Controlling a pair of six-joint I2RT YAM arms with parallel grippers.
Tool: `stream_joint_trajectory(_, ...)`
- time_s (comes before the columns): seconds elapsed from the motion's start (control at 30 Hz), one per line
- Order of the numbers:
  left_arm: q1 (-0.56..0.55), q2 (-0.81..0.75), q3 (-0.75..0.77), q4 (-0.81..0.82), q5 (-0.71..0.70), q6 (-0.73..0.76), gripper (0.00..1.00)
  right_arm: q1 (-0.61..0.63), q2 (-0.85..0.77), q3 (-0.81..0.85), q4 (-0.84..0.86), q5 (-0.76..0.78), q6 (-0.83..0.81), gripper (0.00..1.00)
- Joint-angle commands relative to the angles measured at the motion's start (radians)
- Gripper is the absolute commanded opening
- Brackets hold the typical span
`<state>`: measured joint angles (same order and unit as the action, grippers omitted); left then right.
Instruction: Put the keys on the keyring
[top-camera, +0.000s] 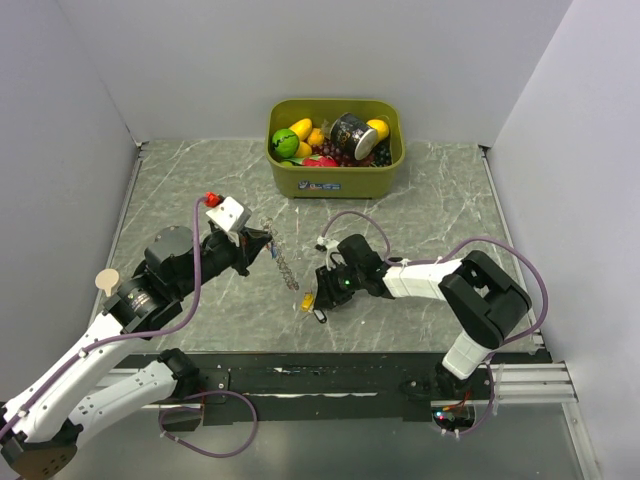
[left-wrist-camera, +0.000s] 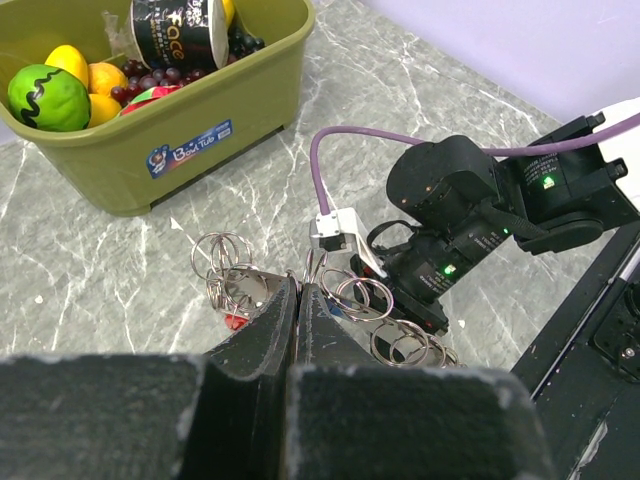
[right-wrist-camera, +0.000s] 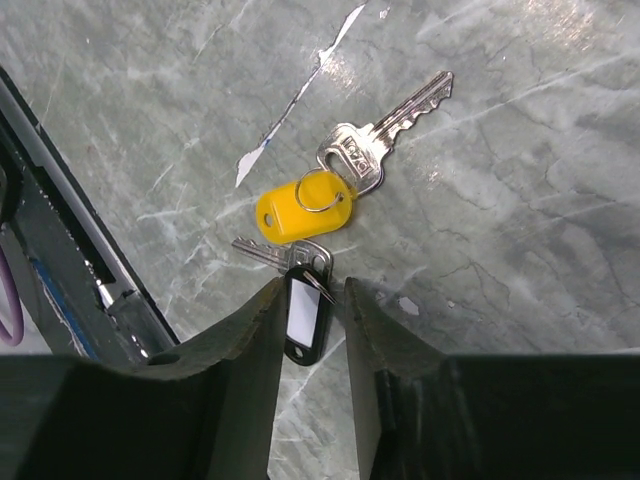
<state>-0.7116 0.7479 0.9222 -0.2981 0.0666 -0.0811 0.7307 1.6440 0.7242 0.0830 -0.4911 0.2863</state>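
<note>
Black plastic tag (right-wrist-camera: 305, 322) lies flat on the marbled tabletop (right-wrist-camera: 520, 250), directly between the two fingers of the right pincer (right-wrist-camera: 313, 296). That pincer stands partly open and straddles the tag. One finger looks to be at the tag's edge and a thin gap shows at the other, so no firm hold is judged yet.

The tag's long axis runs in line with the fingers, so the jaws would meet across its narrow width. A small key blade (right-wrist-camera: 262, 250) pokes out sideways from the tag's far end. Just beyond it lie a yellow tag (right-wrist-camera: 300, 210) and a larger silver key (right-wrist-camera: 390, 125), joined by a small wire loop. This key points away from the pincer, on a slant.

In the overhead view the keys (top-camera: 310, 300) sit near the front middle of the tabletop, under the right arm's wrist. The right arm is plainly the nearer one.

The left pincer (left-wrist-camera: 298, 292) is fully shut. It appears to pinch the keyring (left-wrist-camera: 360, 295), a string of linked steel rings that spreads to both sides of its fingertips. A red tag (left-wrist-camera: 235, 320) shows among the rings.

From above, the keyring's loose end trails toward the keys and stops near them, on their left. The coming move turns on carrying the black-tagged key leftward to those rings.
</note>
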Motion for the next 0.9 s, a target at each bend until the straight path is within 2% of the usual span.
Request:
stream_joint_trajectory(0.0,0.004,-0.01,0.015,0.063,0.018,-0.02,0.01,0.004,-0.027,-0.017,0.026,-0.021,-0.013,0.36)
stream_joint_trajectory(0.1,0.004,-0.009,0.015,0.063,0.022,-0.02,0.01,0.006,-0.024,-0.023,0.038,-0.032,-0.009,0.33)
stream_joint_trajectory(0.2,0.006,-0.005,0.015,0.065,0.025,-0.022,0.01,0.004,-0.019,-0.02,0.043,-0.04,-0.01,0.22)
stream_joint_trajectory(0.33,0.004,-0.004,0.017,0.063,0.027,-0.022,0.01,0.006,-0.026,-0.02,0.043,-0.044,-0.009,0.01)
stream_joint_trajectory(0.63,0.004,0.01,0.001,0.074,0.036,-0.034,0.01,0.006,-0.119,-0.037,0.034,-0.026,-0.025,0.0)
stream_joint_trajectory(0.87,0.004,0.034,-0.036,0.111,0.087,-0.057,0.01,0.004,-0.32,-0.054,-0.049,0.049,-0.062,0.0)
